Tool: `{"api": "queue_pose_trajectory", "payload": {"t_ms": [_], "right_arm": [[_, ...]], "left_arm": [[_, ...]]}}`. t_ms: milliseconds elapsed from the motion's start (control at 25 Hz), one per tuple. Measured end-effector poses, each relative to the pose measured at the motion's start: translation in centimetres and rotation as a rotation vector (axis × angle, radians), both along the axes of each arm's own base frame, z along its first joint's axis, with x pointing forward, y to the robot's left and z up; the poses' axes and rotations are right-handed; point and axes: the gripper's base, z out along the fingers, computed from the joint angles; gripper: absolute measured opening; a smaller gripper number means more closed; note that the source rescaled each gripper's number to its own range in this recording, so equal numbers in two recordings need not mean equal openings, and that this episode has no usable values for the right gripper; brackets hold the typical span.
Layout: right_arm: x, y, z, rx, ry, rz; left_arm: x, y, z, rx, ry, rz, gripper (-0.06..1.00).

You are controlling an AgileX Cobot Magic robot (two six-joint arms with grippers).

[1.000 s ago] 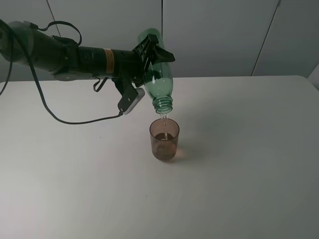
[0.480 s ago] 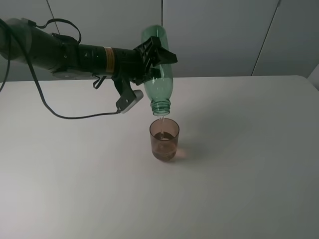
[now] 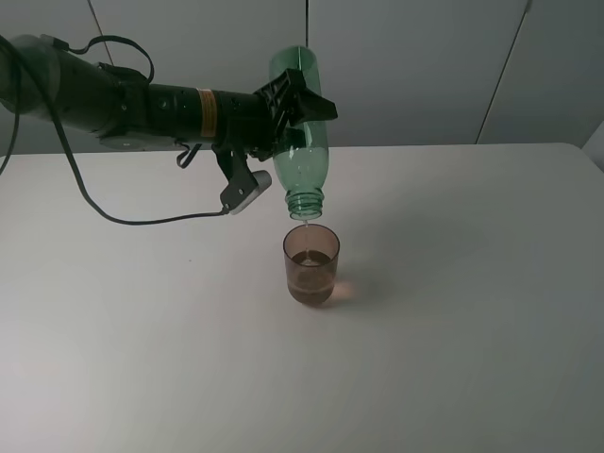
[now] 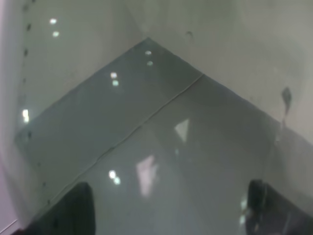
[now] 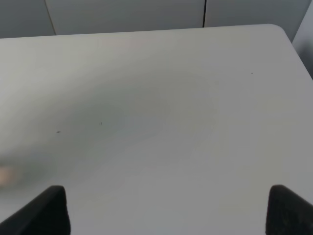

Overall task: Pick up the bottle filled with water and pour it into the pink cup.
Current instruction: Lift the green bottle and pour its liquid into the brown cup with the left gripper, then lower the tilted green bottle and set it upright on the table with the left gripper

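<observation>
The green bottle (image 3: 304, 165) hangs nearly upside down, mouth down, just above the pink cup (image 3: 310, 264), which stands upright at the middle of the white table (image 3: 453, 311). My left gripper (image 3: 297, 113) is shut on the bottle's body, reaching in from the left. The cup holds water to about mid height. Only a faint trickle shows at the bottle's mouth. In the left wrist view the green bottle (image 4: 161, 147) fills the picture between the dark fingertips (image 4: 73, 210). My right gripper (image 5: 166, 210) is open and empty over bare table; it does not show in the exterior view.
The left arm's black cable (image 3: 142, 219) loops over the table's left part. The table's far edge (image 3: 453, 145) meets a grey panelled wall. The table's right corner (image 5: 279, 29) shows in the right wrist view.
The bottle has tipped a little steeper, its base rising, with the mouth staying over the cup. The water stream has thinned. The right arm has not moved.
</observation>
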Motion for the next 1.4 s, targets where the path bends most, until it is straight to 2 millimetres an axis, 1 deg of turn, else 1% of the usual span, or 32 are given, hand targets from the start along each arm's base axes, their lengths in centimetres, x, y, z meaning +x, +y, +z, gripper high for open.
{"api": "queue_pose_trajectory", "payload": {"t_ms": [240, 320, 440, 680, 880, 1000, 1160, 1280, 1400], "right_arm": [[0.0, 0.0, 0.0, 0.000, 0.000, 0.000], [0.0, 0.0, 0.0, 0.000, 0.000, 0.000], [0.0, 0.0, 0.0, 0.000, 0.000, 0.000], [0.0, 0.0, 0.0, 0.000, 0.000, 0.000], [0.0, 0.0, 0.0, 0.000, 0.000, 0.000], [0.0, 0.0, 0.0, 0.000, 0.000, 0.000], [0.0, 0.0, 0.0, 0.000, 0.000, 0.000], [0.0, 0.0, 0.0, 0.000, 0.000, 0.000], [0.0, 0.0, 0.0, 0.000, 0.000, 0.000]], "left_arm": [[0.0, 0.0, 0.0, -0.012, 0.022, 0.006, 0.00], [-0.1, -0.1, 0.1, -0.043, 0.068, 0.014, 0.00], [-0.3, -0.2, 0.3, -0.129, 0.192, 0.023, 0.00], [-0.5, -0.4, 0.5, -0.313, 0.580, 0.108, 0.00], [-0.3, 0.0, 0.7, -0.479, 0.961, 0.254, 0.00], [0.5, 1.3, 1.3, -0.637, 1.229, 0.370, 0.00], [1.7, 3.4, 1.4, -0.828, 1.498, 0.507, 0.00], [2.8, 4.7, 0.6, -0.957, 1.622, 0.578, 0.00], [3.7, 5.4, -1.6, -1.029, 1.686, 0.639, 0.00]]}}
